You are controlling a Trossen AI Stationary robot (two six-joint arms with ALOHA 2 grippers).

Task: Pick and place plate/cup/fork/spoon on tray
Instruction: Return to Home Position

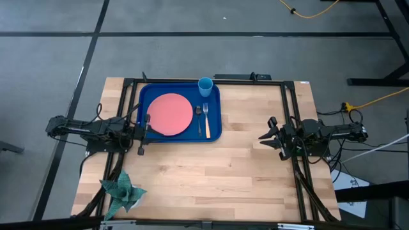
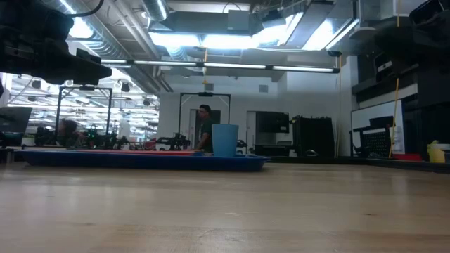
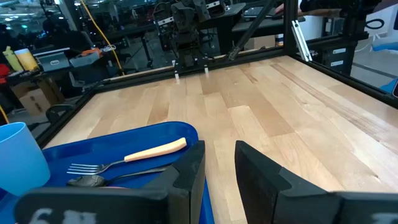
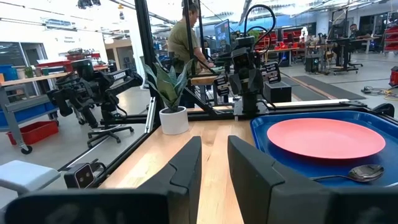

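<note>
Tray (image 1: pixel 148 92) loaded: we draw the left end effector (image 1: pixel 146 133) and right end effector (image 1: pixel 267 133), both released, homeward without nudging the rim

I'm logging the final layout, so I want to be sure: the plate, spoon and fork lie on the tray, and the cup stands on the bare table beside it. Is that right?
Not quite. The cup also stands on the tray, in the corner just past the spoon and fork. The high view shows this. The plate, spoon and fork lie on the tray, as you say.
</note>
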